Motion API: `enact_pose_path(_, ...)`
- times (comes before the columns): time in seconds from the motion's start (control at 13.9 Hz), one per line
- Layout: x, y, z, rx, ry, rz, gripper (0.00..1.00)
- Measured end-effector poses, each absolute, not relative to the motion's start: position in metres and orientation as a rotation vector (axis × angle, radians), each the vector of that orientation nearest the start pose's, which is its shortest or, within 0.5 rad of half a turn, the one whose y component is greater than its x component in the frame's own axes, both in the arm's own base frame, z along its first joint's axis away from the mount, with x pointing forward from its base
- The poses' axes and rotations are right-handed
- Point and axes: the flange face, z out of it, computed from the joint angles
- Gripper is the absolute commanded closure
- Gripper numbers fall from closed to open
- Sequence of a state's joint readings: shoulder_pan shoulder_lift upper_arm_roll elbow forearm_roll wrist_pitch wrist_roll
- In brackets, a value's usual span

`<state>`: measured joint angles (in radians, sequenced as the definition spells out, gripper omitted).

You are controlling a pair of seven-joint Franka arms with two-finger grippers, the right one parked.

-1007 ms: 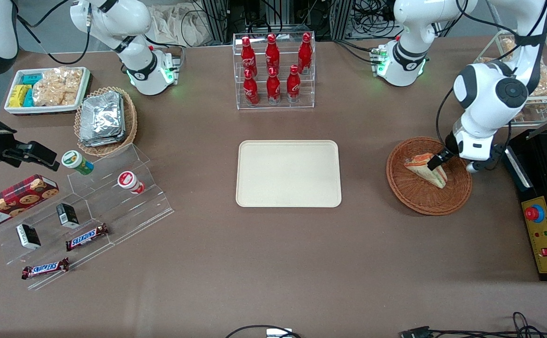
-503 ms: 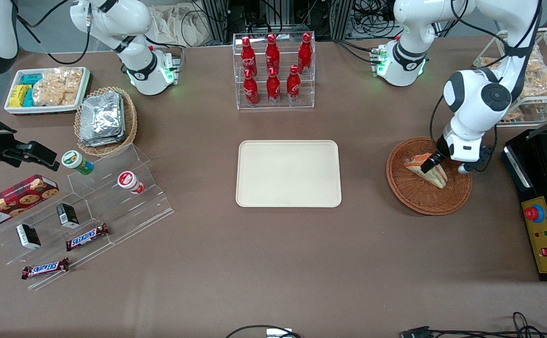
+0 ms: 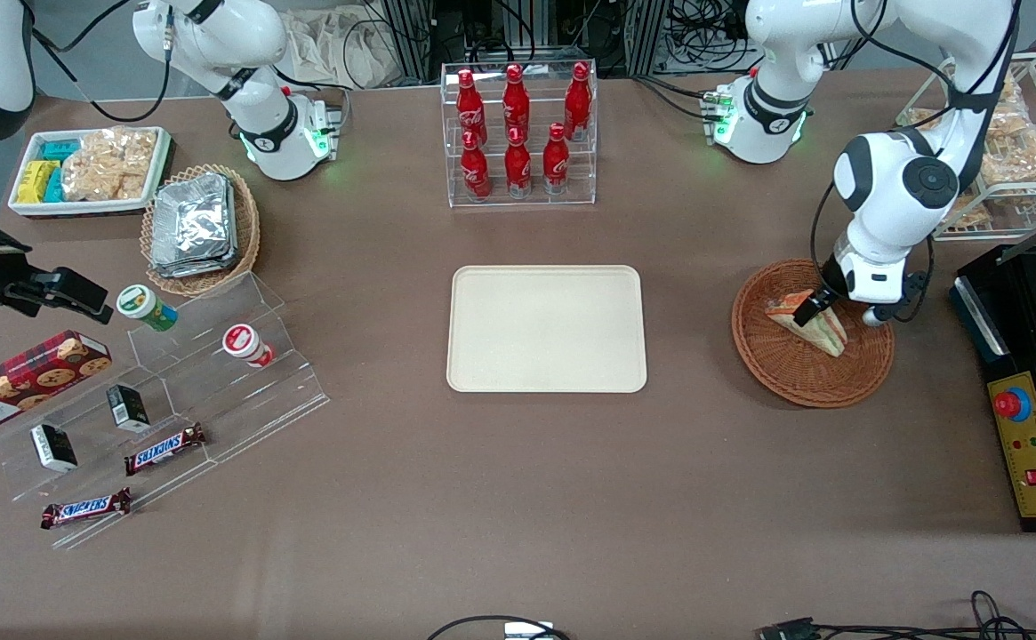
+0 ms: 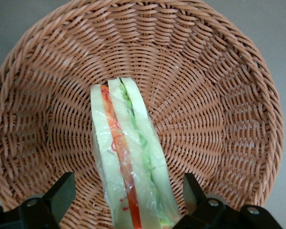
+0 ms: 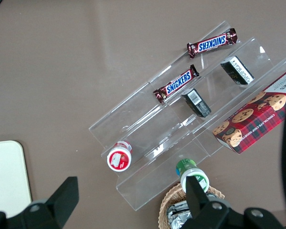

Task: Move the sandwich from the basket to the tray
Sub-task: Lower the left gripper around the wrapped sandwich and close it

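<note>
Brown worktop held the bare tray [image 3: 546,328] while the gripper [image 4: 128,200] straddled, unclenched, the sandwich [image 4: 128,162] in the basket [image 4: 219,86].

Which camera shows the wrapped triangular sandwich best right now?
The left wrist view: the clear-wrapped triangular sandwich fills it, between the open left gripper's fingers, in the reddish-brown wicker basket. The front view shows it small, partly covered. The right wrist view misses it.

Robot lab: cable clutter [image 3: 704,22], emergency-stop box [image 3: 1029,444].

Six red bottles [image 3: 515,133], two Snickers bars [image 3: 164,449], two wicker baskets [image 3: 812,369].
</note>
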<state>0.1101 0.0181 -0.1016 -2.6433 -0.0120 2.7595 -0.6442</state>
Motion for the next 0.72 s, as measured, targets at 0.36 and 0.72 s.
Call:
enact_pose_path(0.36,0.4368,0.0036,0.2366,-3.003,-1.043,-0.143,0.63)
enact_pose_path(0.72,0.4372,0.0003,0.2372,-3.007,-1.033,-0.148,0.86)
